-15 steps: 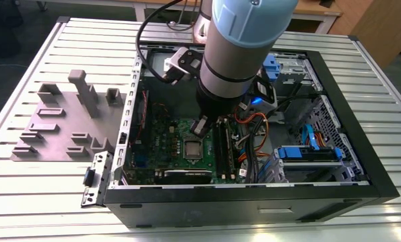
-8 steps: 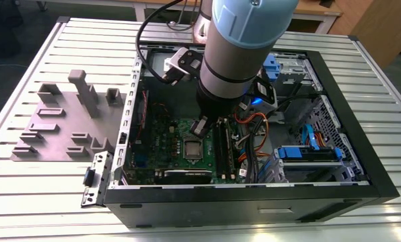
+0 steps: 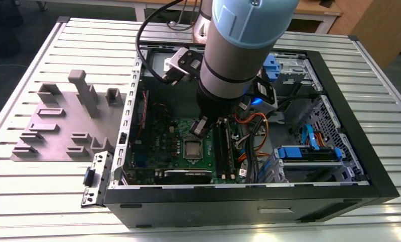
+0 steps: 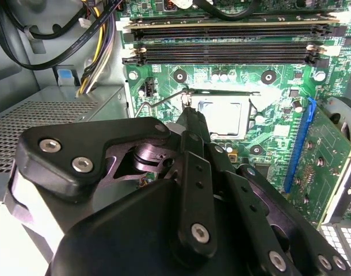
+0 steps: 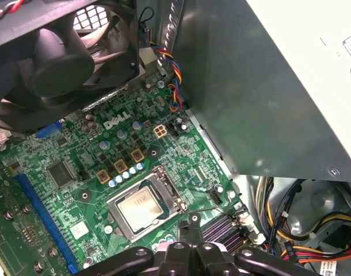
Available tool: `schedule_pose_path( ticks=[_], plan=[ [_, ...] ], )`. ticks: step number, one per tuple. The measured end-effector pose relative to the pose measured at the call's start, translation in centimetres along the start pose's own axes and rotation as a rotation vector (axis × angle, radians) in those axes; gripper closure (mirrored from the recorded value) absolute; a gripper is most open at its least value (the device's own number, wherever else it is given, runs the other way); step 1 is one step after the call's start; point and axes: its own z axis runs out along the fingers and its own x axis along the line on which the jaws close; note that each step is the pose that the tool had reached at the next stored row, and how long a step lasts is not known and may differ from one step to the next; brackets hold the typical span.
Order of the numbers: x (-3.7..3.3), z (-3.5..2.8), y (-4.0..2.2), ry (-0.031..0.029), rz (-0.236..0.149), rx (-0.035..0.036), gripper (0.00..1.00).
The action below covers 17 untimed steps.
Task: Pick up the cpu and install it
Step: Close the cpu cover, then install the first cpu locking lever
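From the grey fixture plate (image 3: 66, 126) at nine o'clock across to the motherboard (image 3: 180, 136), my gripper (image 3: 199, 127) hangs closed and empty just above the socket frame (image 5: 145, 204). The cpu (image 5: 139, 207) already sits in that frame, a flat silver-grey square with a pale rim. I judge this step needs a straight, gentle approach to the lever (image 4: 161, 100) at the frame's edge, without scraping the chip.

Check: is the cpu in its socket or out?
In. The cpu lies flat inside the socket frame on the motherboard; gripper just beside it.
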Motion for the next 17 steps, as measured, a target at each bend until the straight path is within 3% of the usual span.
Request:
schedule_pose_path(
  ticks=[6, 12, 17],
  plan=[
    [0.50, 0.03, 0.76, 0.0000, 0.000, 0.0001, 0.90],
    [1.30, -0.03, 1.03, 0.0001, 0.000, 0.0001, 0.90],
    [1.47, -0.04, 1.04, 0.0001, 0.000, 0.0000, 0.90]
  ],
)
